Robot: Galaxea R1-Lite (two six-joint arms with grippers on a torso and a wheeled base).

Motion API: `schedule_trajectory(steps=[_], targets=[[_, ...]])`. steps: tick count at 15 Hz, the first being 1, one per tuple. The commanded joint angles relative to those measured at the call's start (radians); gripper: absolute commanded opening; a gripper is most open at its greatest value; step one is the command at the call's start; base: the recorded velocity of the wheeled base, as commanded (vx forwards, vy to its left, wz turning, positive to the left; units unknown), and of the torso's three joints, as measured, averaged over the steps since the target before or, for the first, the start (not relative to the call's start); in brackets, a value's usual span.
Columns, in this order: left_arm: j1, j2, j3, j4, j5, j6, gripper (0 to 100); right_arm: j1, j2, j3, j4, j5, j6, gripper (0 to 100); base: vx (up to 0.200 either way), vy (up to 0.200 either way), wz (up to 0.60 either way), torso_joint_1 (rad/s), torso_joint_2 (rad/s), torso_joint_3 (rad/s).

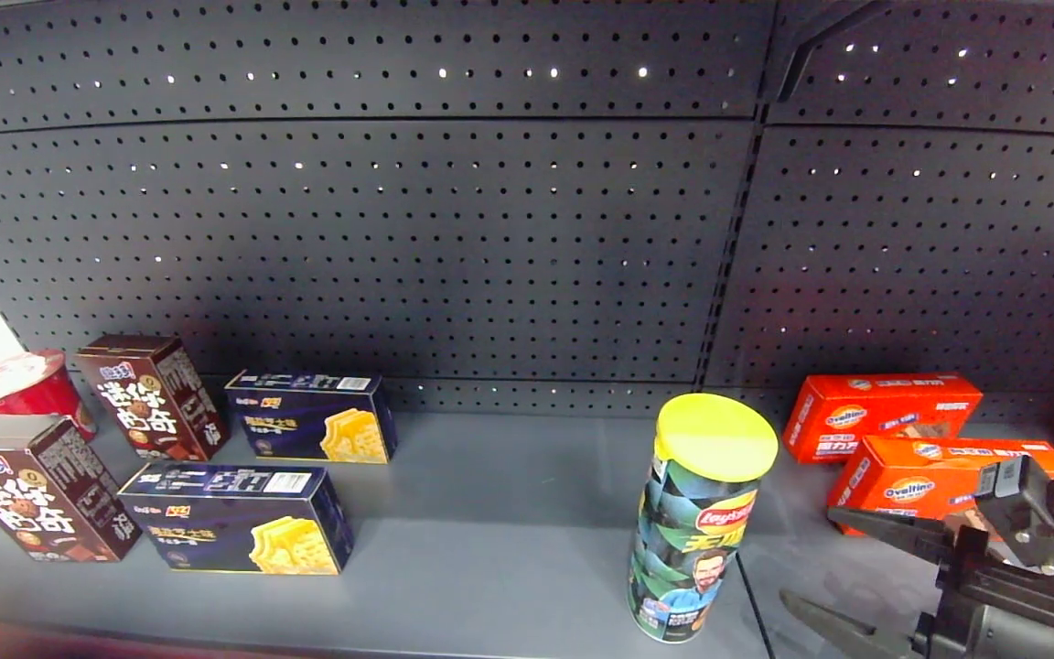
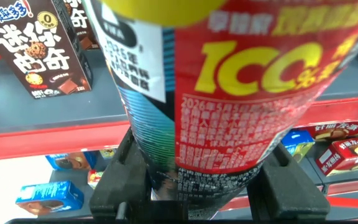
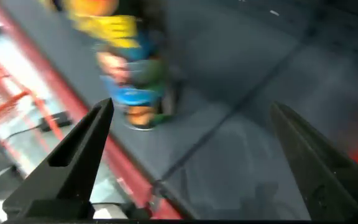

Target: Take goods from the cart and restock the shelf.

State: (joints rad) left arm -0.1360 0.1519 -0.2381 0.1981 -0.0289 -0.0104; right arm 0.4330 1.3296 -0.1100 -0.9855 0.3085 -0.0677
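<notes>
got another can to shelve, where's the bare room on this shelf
Widest bare shelf: between the front blue cracker box and the yellow-lidded chip can. Crowded: the left end with brown cookie boxes, the right end with orange boxes and the right hand.

Wide-spread tool point(image 3: 191, 104) near can point(image 3: 132, 87)

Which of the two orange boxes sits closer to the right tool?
The front flat orange cardboard box, right beside the open right tool; the other orange box stands behind it, by the pegboard wall.
</notes>
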Motion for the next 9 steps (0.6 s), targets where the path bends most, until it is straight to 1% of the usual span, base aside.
schedule_trajectory(steps=[1,3,6,8,9], targets=[[-0.001,0.0,-0.001,0.0,0.0,0.0,0,-0.045,0.057,-0.022,-0.002,-0.008,-0.003,100,0.0,0.0,0.0,0.0,0.0,0.0],[-0.001,-0.003,0.003,0.0,0.001,0.0,0,-0.049,0.112,-0.071,-0.001,-0.043,-0.003,100,0.0,0.0,0.0,0.0,0.0,0.0],[-0.001,-0.012,0.005,0.001,0.001,0.0,0,-0.051,0.201,-0.143,-0.001,-0.045,-0.003,100,0.0,0.0,0.0,0.0,0.0,0.0],[-0.002,-0.012,0.005,0.001,0.001,-0.002,0,-0.048,0.241,-0.169,-0.002,-0.045,-0.008,100,0.0,0.0,0.0,0.0,0.0,0.0],[-0.002,-0.012,0.006,0.001,0.001,-0.002,0,-0.048,0.264,-0.172,-0.002,-0.037,-0.031,100,0.0,0.0,0.0,0.0,0.0,0.0]])
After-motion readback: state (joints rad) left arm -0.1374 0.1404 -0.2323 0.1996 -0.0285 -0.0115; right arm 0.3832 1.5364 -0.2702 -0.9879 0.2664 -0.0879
